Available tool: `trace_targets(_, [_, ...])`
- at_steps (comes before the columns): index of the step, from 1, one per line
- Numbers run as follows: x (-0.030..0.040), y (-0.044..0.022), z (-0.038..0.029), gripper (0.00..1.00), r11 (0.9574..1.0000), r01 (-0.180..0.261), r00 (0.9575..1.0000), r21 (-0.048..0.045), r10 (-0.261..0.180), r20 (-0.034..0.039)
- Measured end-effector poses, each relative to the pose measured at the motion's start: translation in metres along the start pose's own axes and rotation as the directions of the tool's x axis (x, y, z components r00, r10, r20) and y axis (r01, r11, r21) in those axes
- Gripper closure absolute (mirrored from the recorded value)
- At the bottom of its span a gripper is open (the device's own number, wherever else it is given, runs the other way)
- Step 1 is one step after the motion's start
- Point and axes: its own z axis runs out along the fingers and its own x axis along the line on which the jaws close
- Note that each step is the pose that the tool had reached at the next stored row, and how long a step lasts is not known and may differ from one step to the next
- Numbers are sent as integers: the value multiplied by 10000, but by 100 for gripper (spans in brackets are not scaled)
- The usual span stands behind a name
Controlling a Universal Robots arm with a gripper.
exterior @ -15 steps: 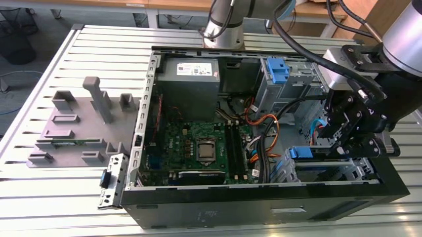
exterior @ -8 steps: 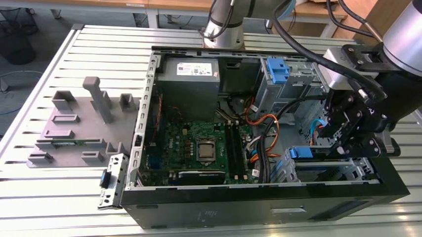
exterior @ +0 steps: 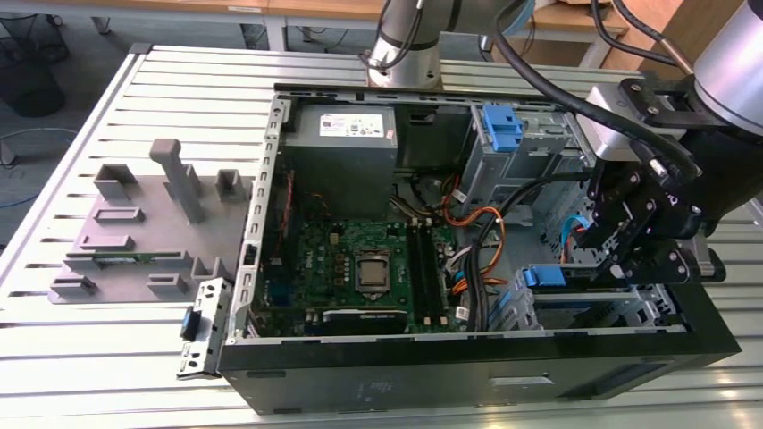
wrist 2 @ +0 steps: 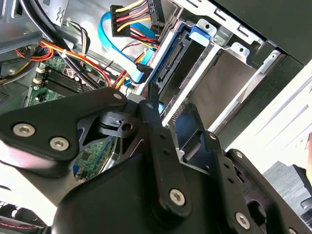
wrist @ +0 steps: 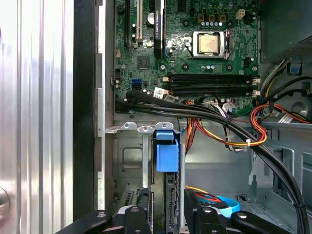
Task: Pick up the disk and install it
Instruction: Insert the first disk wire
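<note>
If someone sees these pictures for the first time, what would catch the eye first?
First the open computer case, lying on the slatted metal table, with its green motherboard bare in the middle. Next the black gripper at the exterior view's right, hanging over the drive cage, where a bright blue plastic tab shows.

The disk (wrist 2: 168,73) sits in the bay (wrist 2: 229,73), beside the motherboard (exterior: 357,268).

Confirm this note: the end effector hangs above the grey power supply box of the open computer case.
Wrong. The exterior view shows the end effector hanging above the blue-framed disk in its bay, not the power supply box, in the open computer case.
</note>
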Motion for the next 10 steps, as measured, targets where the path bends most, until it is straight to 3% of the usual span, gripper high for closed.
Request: trace_targets(10, [0, 0, -33, 58, 10000, -1, 10000, 0, 1, -1])
